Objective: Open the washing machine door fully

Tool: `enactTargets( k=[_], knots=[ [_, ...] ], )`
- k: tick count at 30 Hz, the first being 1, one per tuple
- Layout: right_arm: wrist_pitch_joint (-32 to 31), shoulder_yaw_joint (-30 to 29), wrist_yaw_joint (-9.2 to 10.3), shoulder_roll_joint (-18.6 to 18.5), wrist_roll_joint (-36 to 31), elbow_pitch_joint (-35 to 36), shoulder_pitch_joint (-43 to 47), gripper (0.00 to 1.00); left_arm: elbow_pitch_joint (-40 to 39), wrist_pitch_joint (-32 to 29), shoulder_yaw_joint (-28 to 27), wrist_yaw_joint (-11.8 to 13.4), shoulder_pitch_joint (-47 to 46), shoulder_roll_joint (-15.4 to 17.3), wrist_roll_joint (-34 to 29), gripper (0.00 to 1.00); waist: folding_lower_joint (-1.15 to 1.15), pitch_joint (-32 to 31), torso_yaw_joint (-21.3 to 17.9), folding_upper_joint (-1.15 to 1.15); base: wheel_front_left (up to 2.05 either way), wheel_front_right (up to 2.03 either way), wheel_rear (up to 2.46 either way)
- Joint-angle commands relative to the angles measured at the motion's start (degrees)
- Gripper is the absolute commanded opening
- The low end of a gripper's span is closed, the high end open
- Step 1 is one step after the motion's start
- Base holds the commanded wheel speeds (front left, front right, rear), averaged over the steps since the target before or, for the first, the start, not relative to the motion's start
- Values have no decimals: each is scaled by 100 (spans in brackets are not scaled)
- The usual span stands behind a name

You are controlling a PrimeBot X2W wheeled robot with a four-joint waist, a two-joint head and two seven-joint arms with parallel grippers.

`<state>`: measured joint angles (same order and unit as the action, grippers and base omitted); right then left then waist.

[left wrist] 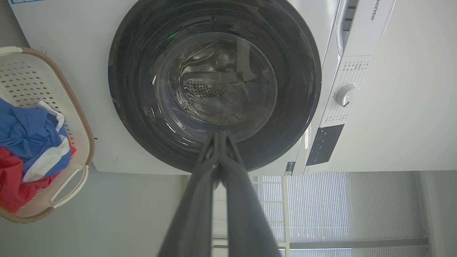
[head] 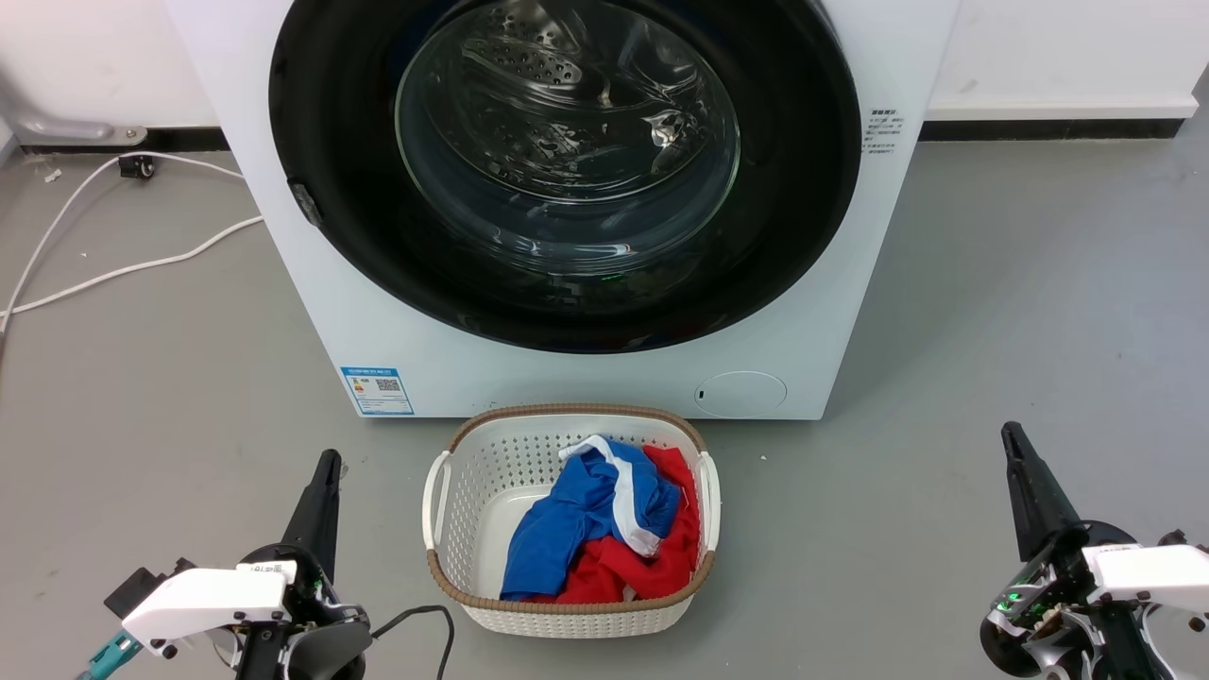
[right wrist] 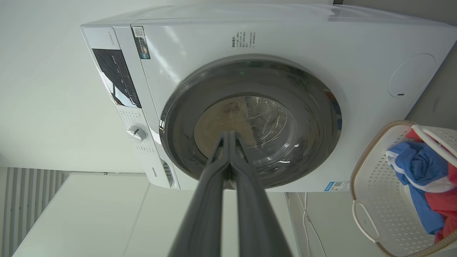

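The left gripper (head: 330, 460) and right gripper (head: 1011, 433) are pinched together, empty. Ahead, closed door (head: 567, 142): likely heavy, rigid, slick; pull at rim catch (head: 304, 203) beyond left gripper.

a white perforated laundry basket (head: 578, 413) with a brown woven rim is set on the grey floor (head: 992, 331), just in front of the white machine cabinet (head: 567, 382). a blue garment (head: 567, 519) with a white strip is heaped in it over a red garment (head: 652, 567). a blue label (head: 378, 390) is stuck at the cabinet's lower left and a round flap (head: 741, 393) is set at its lower right. a white cable (head: 170, 259) is laid across the floor to the left. a white knob (left wrist: 345, 95) and a dark panel (left wrist: 324, 144) are seen on the control strip.
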<state>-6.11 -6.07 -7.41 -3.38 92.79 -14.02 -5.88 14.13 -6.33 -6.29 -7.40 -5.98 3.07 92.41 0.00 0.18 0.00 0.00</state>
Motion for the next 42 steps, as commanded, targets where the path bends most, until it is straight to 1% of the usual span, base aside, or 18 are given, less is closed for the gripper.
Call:
enactTargets(
  k=[1,20,21,23,32,33,38,42],
  knots=[
    [-23,-9,-15,22,-24,-8,-57,0,1,-9,-24,-16,-46,-8,-30,0,0,0,0,0,0,0,0],
    [-24,-22,-15,31,-38,-7,-59,0,1,-12,-29,-16,-47,-11,-33,0,0,0,0,0,0,0,0],
    [-22,-13,0,9,-6,-16,8,100,17,-4,1,0,8,-4,-6,100,0,0,0,0,0,0,0],
    [-17,-2,1,16,-12,-78,69,100,88,1,27,1,62,-13,-8,100,0,0,-1,0,0,0,0],
    [209,186,0,-8,-211,143,222,100,-36,262,380,-1,62,-11,-122,100,0,1,0,0,0,0,0],
    [373,283,-1,-80,-540,237,283,100,-127,405,529,-1,32,40,-509,100,0,-3,-1,0,0,0,0],
    [512,329,-2,-129,-1074,358,339,100,-304,533,574,-2,37,35,-1179,100,0,-11,-1,0,0,0,0],
    [609,355,-2,-176,-1659,464,377,100,-485,629,608,-3,70,9,-1636,100,0,-18,-6,0,0,0,0]
  ],
)
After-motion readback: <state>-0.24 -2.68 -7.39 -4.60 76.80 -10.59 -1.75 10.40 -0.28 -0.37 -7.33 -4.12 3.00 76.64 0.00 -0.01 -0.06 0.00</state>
